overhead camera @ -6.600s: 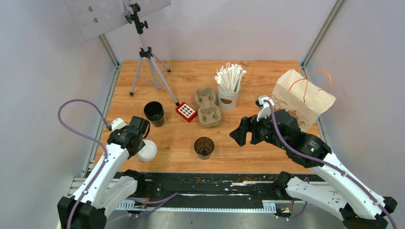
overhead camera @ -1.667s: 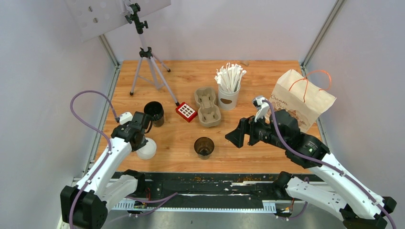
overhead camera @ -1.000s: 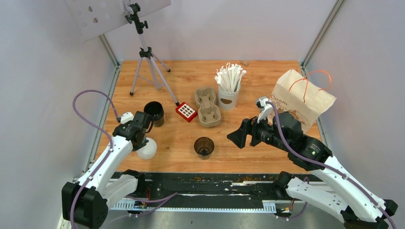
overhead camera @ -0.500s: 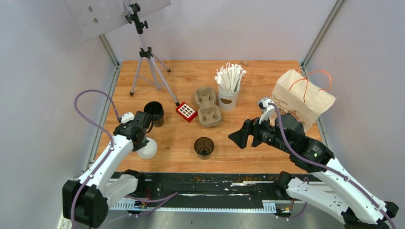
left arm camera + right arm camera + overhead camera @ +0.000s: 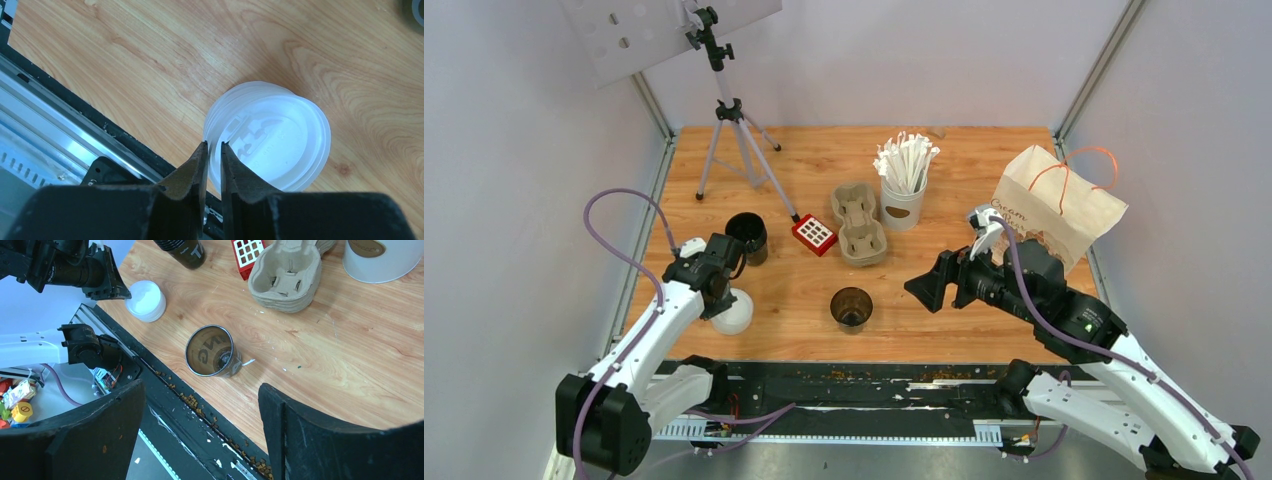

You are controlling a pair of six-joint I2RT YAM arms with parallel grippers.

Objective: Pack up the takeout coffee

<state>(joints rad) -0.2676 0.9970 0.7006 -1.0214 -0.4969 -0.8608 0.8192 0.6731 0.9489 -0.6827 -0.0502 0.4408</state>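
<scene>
Your left gripper [image 5: 214,146] is pinched narrowly on the rim of the white lid stack [image 5: 272,135], so a lift may bring several lids stuck together or let the thin rim slip. The near cup [image 5: 851,307], ahead of your wide-open right gripper [image 5: 201,390], and the far cup [image 5: 746,237] behind both stand unlidded; an off-centre press could tip either.

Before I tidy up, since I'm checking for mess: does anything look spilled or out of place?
Yes: brown crumbs are strewn along the black rail at the near edge, and tiny white scraps lie beside the open cup.
</scene>
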